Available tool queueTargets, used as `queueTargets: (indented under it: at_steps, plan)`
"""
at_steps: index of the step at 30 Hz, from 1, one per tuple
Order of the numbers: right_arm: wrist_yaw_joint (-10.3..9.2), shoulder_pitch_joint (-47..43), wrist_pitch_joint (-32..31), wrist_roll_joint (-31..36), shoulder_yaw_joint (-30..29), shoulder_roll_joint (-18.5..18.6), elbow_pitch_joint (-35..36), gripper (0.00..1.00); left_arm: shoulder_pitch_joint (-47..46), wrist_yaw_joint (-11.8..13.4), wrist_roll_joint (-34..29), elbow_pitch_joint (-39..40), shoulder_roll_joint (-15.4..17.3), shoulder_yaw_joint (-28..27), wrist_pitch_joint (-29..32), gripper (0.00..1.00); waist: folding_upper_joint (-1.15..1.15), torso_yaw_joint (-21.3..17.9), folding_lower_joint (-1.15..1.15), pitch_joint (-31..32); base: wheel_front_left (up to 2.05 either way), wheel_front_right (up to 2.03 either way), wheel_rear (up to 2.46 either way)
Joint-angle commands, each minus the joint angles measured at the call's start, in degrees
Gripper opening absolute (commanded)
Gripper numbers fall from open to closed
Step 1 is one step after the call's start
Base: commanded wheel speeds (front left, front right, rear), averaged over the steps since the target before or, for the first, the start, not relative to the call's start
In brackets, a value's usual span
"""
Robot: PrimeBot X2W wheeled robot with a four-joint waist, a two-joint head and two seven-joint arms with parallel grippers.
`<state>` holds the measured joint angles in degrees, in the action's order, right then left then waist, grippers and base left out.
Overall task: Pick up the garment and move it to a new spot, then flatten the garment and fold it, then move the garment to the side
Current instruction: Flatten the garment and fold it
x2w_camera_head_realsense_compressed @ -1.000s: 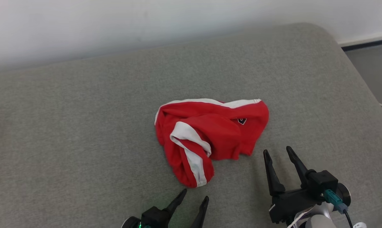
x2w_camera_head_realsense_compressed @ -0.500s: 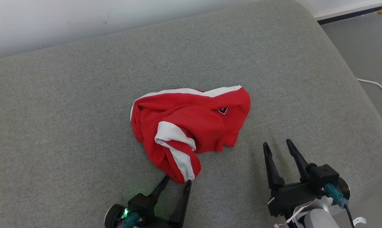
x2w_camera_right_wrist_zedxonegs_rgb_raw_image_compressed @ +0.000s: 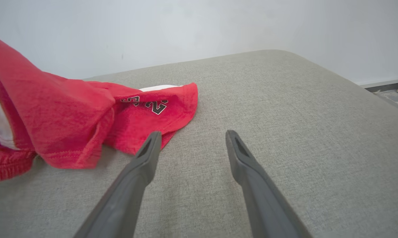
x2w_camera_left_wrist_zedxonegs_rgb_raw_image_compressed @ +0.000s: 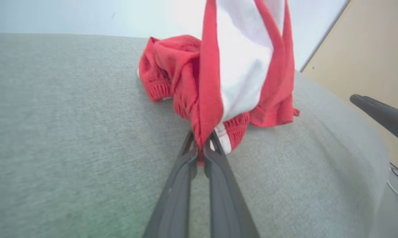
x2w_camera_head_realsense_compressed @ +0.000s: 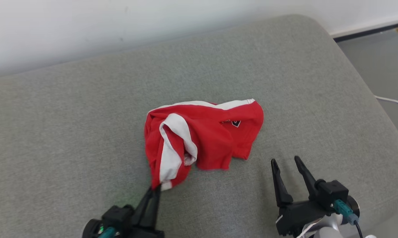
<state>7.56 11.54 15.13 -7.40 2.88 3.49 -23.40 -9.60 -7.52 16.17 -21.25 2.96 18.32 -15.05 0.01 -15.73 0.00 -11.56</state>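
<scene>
Flattening, by the look of it: that step of the task, barely begun. Clenched on the nearest corner of the red garment [x2w_camera_head_realsense_compressed: 215, 135] with the left claw [x2w_camera_head_realsense_compressed: 154, 190], fingers pressed together over red cloth and the end of a white stripe [x2w_camera_head_realsense_compressed: 172, 148]. Gripped corner raised off the grey cushion [x2w_camera_head_realsense_compressed: 70, 132] and drawn taut toward the cushion's near side. Rest of the garment lying crumpled around the cushion's middle, well short of every edge.

Right claw [x2w_camera_head_realsense_compressed: 285, 159] released, jaws spread, nothing between them. Hovering low over bare fabric at the cushion's near right.

Long axis of the heap: diagonal across the cushion, from the pinched corner at the near left to the rounded end carrying a small dark logo [x2w_camera_head_realsense_compressed: 235, 123] at the far right. Pointing, in effect, toward the cushion's far right corner. A second white band along the edge facing the cushion's back; folds bunched and overlapped in between, so true shape hard to judge.

Next, probably: pull the corner toward the cushion's near left to spread the garment, then let go. Worth bringing the right claw in for a second corner to go on flattening. Risk with so narrow a pinch: cloth slipping out during the pull.
</scene>
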Motion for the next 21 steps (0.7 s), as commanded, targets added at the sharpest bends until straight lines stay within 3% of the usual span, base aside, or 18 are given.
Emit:
queueTargets:
  at_steps: [1,14,15,18,19,21]
  plan:
    - [-0.14,-1.0,0.0,-0.3,0.2,-0.3,-0.3,1.0,1.5,0.1,-0.9,0.8,0.4,-1.6,-0.2,0.0,-0.01,2.2,0.0,2.4,0.0,0.0,0.0]
    - [-0.14,-3.6,0.0,-1.9,4.6,-0.6,-2.1,1.0,6.7,0.1,-7.4,2.9,3.9,-16.7,-0.2,0.0,-0.01,9.1,0.0,7.7,0.0,0.0,0.0]
    - [-0.14,-3.7,0.0,-1.9,4.9,-0.6,-2.4,1.0,6.6,0.1,-7.9,2.6,3.9,-17.4,-0.2,0.06,-0.01,9.2,0.0,7.9,0.0,0.0,0.0]
    - [-0.14,-3.8,0.0,-2.1,6.2,-0.6,-2.7,1.0,6.1,0.5,-9.4,1.7,3.6,-19.4,-0.2,0.58,-0.01,9.3,0.0,8.1,0.0,0.0,0.0]
    - [-0.14,-3.9,0.0,-2.1,6.6,-0.6,-2.9,1.0,6.0,0.5,-9.8,0.4,3.6,-20.1,-0.2,1.0,-0.01,9.3,0.0,8.2,0.0,0.0,0.0]
    - [-0.14,-4.0,0.0,-2.3,7.3,-0.6,-3.2,1.0,5.1,0.9,-10.6,-0.6,3.2,-20.9,-0.2,1.0,-0.01,9.2,0.0,8.3,0.0,0.0,0.0]
